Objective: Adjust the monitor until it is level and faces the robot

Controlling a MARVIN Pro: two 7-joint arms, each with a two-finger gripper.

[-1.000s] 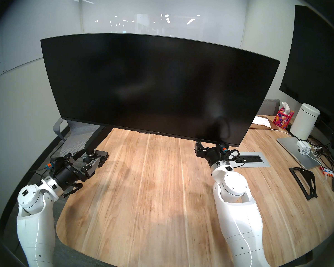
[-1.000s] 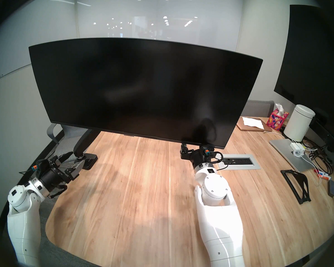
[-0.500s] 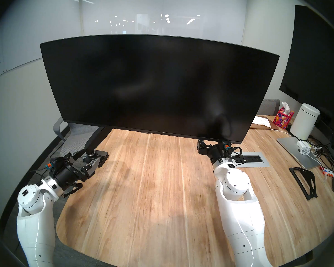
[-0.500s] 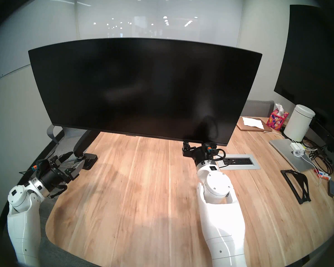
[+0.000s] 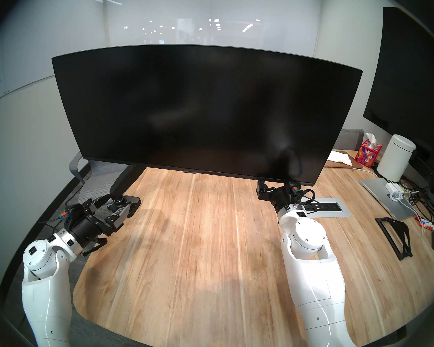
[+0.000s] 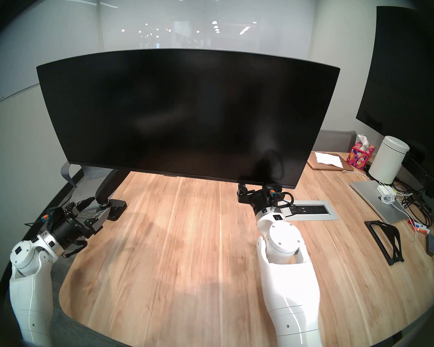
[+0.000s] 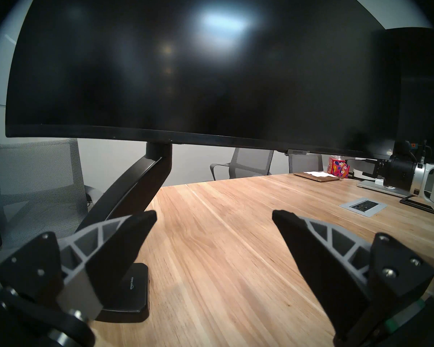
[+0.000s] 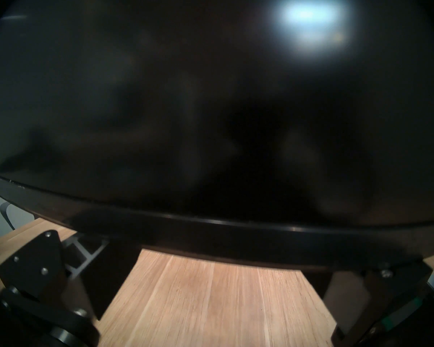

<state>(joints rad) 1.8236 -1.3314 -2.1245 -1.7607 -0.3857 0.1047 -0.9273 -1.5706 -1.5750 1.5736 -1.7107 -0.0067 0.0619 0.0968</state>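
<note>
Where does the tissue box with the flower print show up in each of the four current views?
Head stereo left: tissue box at far right, beside the white canister.
Head stereo right: tissue box at far right, left of the same canister.
Left wrist: small, right of centre, under the monitor's bottom edge.
Right wrist: not in it; the monitor fills the view.
Shared landmark: the monitor's bottom edge.

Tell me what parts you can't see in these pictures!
- Right gripper fingertips: the right wrist view hides them under the monitor bottom edge, so any touch is unclear.
- Monitor's back and its arm mount joint: hidden behind the screen in every view.
- Wall screen: cut off by the dark fisheye rim in the head views.
- Tissue box print: too small.
</note>
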